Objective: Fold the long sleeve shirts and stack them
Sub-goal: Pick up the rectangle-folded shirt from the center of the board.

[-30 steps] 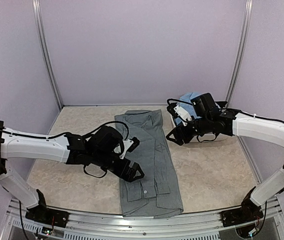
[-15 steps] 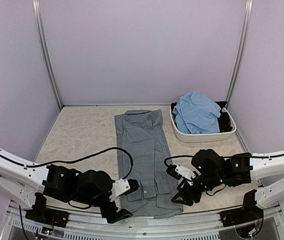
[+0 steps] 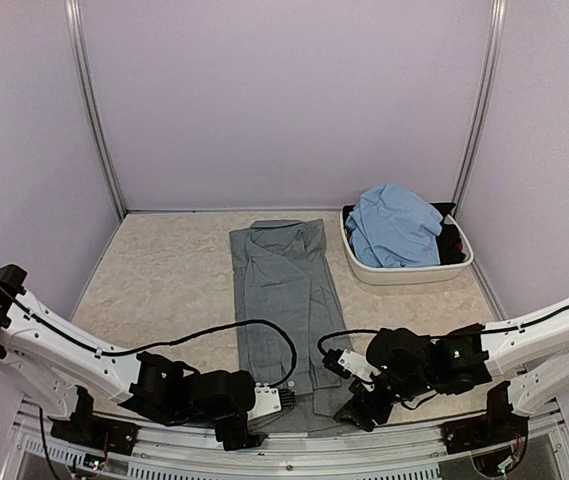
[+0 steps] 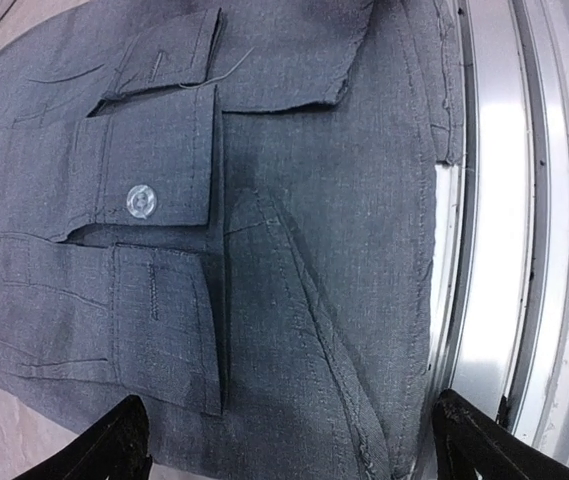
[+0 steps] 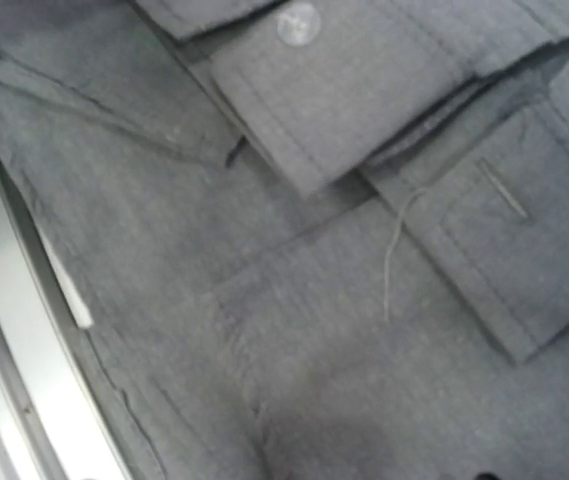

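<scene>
Left pincer (image 4: 294, 445) is held wide open and empty over the near hem of the grey shirt (image 3: 282, 290), laid flat on the table (image 3: 164, 270) at centre frame; the right pincer (image 3: 356, 412) is open too. Soft, light, limp cloth, probably best pinched at the hem corners

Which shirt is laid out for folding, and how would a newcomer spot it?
On the beige speckled table, look along the middle. The slate grey cloth button-up shirt lies there flat, a long strip running from the back to the near rail. The light blue cloth shirt, by contrast, sits bunched in the white oval plastic basin to its right.
</scene>
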### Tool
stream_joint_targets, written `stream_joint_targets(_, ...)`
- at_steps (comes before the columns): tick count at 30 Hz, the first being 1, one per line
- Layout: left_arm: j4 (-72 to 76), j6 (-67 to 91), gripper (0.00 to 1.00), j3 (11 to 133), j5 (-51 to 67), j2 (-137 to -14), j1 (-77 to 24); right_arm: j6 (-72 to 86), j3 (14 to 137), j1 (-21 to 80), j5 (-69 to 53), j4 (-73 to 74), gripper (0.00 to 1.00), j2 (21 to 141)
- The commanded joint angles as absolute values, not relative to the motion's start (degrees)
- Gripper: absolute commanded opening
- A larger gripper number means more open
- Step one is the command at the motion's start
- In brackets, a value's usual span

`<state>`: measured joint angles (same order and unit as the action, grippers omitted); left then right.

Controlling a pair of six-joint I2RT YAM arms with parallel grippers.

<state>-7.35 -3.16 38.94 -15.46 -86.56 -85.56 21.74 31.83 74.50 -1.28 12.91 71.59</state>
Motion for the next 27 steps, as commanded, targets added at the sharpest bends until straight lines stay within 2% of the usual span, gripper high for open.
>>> stream_joint_targets(1, -7.71, -7.23, 0.91, 42.37, -14.02, -89.98, -84.06, 25.05, 31.13, 75.22, 0.18, 10.34, 0.77, 72.53)
stream_joint_targets(9, -10.93, -9.93, 0.77, 45.32, -5.39, -93.48, -79.49, 27.37, 30.06, 75.29, 0.53, 9.63, 0.75, 73.39)
stream_joint_targets(13, -12.51, -10.56, 0.68, 46.65, -2.35, -95.48, -78.63, 28.01, 30.18, 75.25, 1.23, 10.71, 0.74, 72.62)
stream_joint_targets(23, -16.21, -9.06, 0.34, 49.62, -0.35, -99.87, -77.7, 30.15, 28.97, 75.25, 2.52, 10.81, 0.73, 68.9)
stream_joint_targets(26, -17.0, -7.64, 0.2, 49.81, 0.7, -100.26, -76.51, 31.21, 27.88, 75.28, 3.12, 10.23, 0.73, 67.0)
stream_joint_targets(27, -17.26, -7.44, 0.12, 49.71, 0.96, -100.28, -76.13, 31.54, 27.52, 75.24, 3.4, 10.18, 0.73, 66.04)
